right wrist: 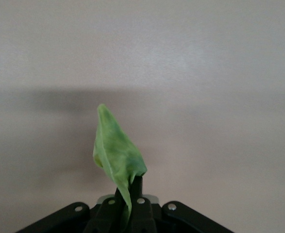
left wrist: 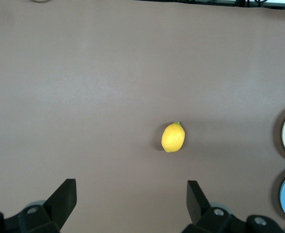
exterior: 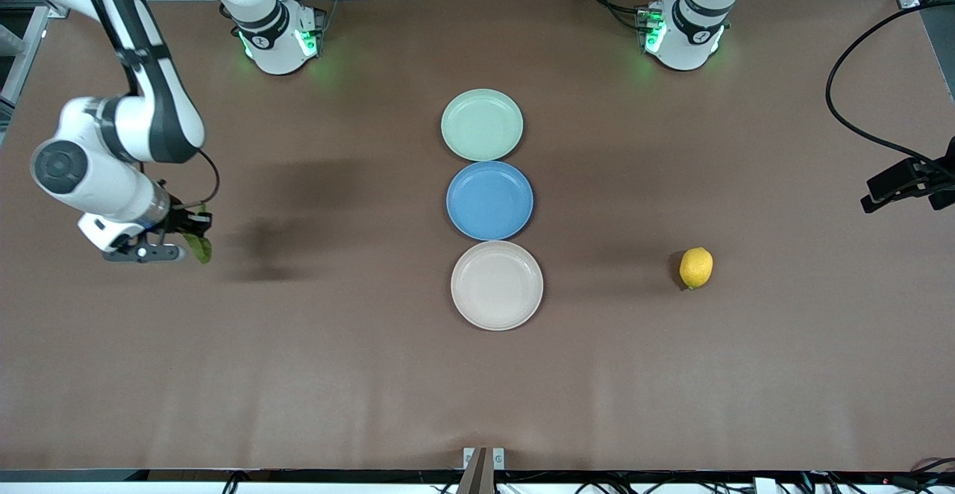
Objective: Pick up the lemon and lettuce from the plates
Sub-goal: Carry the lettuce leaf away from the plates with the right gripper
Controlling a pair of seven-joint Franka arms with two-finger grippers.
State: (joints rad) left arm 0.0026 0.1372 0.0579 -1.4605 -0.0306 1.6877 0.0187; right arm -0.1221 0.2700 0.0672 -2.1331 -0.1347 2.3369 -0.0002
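The lemon [exterior: 696,267] lies on the bare table toward the left arm's end, level with the beige plate [exterior: 497,285]. It also shows in the left wrist view [left wrist: 173,137]. The mint plate [exterior: 482,124] and the beige plate are empty. My right gripper [exterior: 195,231] is up in the air over the table at the right arm's end, shut on the lettuce [exterior: 200,248], which hangs from its fingers. In the right wrist view the gripper [right wrist: 129,190] pinches the leaf [right wrist: 117,150]. My left gripper [left wrist: 131,183] is open and empty, high over the table near the lemon; it shows at the right edge of the front view.
An empty blue plate [exterior: 489,201] sits between the mint and beige plates in a row at the table's middle. The black device [exterior: 906,180] with a cable [exterior: 843,117] is my left gripper, hanging above the left arm's end of the table.
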